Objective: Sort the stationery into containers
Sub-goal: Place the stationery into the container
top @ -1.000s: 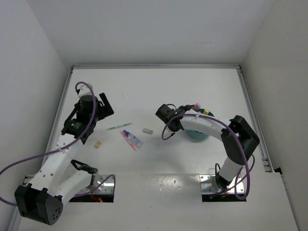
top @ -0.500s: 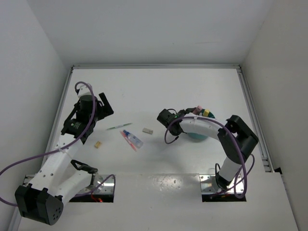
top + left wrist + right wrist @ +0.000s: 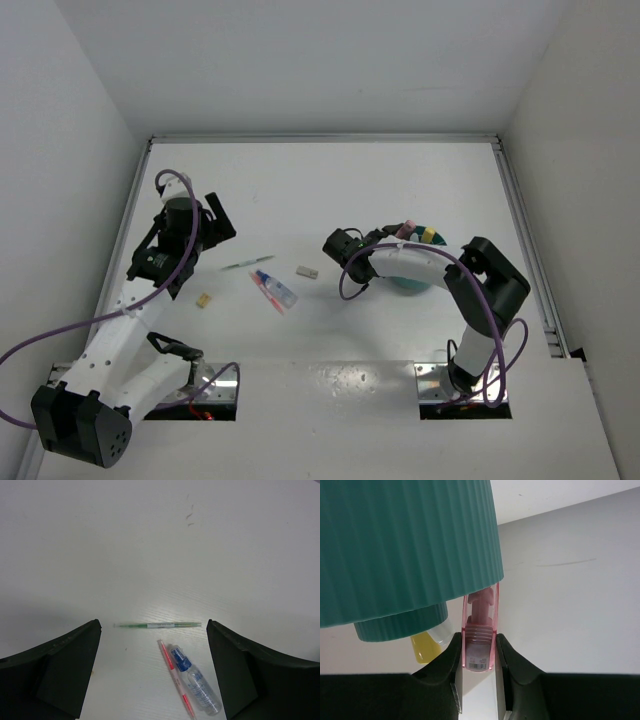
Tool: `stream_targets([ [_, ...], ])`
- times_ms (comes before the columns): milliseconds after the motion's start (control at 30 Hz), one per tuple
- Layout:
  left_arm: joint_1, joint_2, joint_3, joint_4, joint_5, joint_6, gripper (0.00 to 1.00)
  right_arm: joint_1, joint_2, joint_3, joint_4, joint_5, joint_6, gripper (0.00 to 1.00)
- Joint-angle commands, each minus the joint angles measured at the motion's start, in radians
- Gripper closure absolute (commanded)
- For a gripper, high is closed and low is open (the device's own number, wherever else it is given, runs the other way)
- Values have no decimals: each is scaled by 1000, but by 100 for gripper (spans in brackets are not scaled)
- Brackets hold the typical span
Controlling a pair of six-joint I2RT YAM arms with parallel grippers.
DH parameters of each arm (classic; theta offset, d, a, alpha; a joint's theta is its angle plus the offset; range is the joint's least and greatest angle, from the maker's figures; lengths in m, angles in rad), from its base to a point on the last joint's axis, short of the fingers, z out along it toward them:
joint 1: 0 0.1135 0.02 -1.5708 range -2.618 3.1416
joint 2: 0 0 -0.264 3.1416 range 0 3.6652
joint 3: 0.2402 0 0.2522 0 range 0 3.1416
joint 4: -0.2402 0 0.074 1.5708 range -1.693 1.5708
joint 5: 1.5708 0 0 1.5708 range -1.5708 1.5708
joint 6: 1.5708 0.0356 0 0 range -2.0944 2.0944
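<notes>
Far left on the white table (image 3: 330,190): tiny yellow piece (image 3: 203,300), lying alone near the left arm.

Farther up in the top view: left gripper (image 3: 221,220), spread wide, gripping nothing, aimed down at the table.

Just to the right: thin green pen (image 3: 247,264), flat on the table. In the left wrist view, lies crosswise between the two dark fingers (image 3: 60,665), apart from both.

Below the pen: clear tube (image 3: 278,293) with a blue cap, flat and slanted. Alongside it, a thin pink-red stick (image 3: 175,677), touching or nearly so.

Further right: grey eraser block (image 3: 307,271), on its own, apart from tube and pen.

Past the middle: right gripper (image 3: 386,236), narrowed onto a pink marker (image 3: 405,225), clamping it across its width. Reaches with its far end to the rim of the teal tub (image 3: 412,282). Hidden there behind the ribbed wall in the right wrist view, so cannot tell whether inside a compartment.

Rightmost: yellow marker (image 3: 430,236), sticking up from the tub, beside the pink one.
</notes>
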Motion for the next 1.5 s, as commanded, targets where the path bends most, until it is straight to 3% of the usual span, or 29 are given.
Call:
stream_targets([
  [0,11,-1,-3,40,9,10,7,8,1,7,-3,24,-17,80],
  [67,11,-1,-3,40,9,10,7,8,-8,-2,-3,24,-17,80],
  [133,11,-1,-3,40,9,10,7,8,-8,-2,-3,24,-17,71],
  [367,11,-1,-3,40,9,10,7,8,-17,-2,9,24,-17,70],
  [433,11,-1,-3,40,9,10,7,8,-26,-2,9,24,-17,66],
  [467,11,-1,-3,40,9,10,7,8,-26,-2,9,24,-17,57],
  [800,11,-1,-3,40,9,10,7,18,-26,7,60,24,-26,55],
  [967,11,-1,-3,40,9,10,7,28,-44,51,155,24,-35,67],
  [1033,11,-1,-3,40,9,10,8,38,-45,94,213,13,-35,80],
  [1100,11,-1,-12,40,9,10,24,47,-55,125,303,-2,-35,93],
  [1133,11,-1,-12,40,9,10,42,56,-55,160,328,-15,-35,100],
  [1167,11,-1,-12,40,9,10,64,56,-72,171,368,-31,-17,100],
  [1200,11,-1,-12,40,24,10,98,68,-86,189,420,-92,6,100],
  [1233,11,11,-23,52,39,10,100,68,-119,206,536,-134,56,100],
  [1300,11,46,-23,61,113,22,100,77,-132,334,593,-232,385,100],
  [1333,11,63,-23,61,139,35,100,77,-132,419,434,-287,526,100],
  [1367,11,81,-23,61,162,35,100,56,-120,518,288,-493,665,100],
  [1400,11,100,-23,61,206,48,100,26,-94,670,168,-595,876,99],
  [1433,11,138,-11,61,225,48,99,13,-94,683,93,-663,932,36],
  [1467,11,155,-11,61,242,62,94,13,-110,635,92,-799,957,1],
])
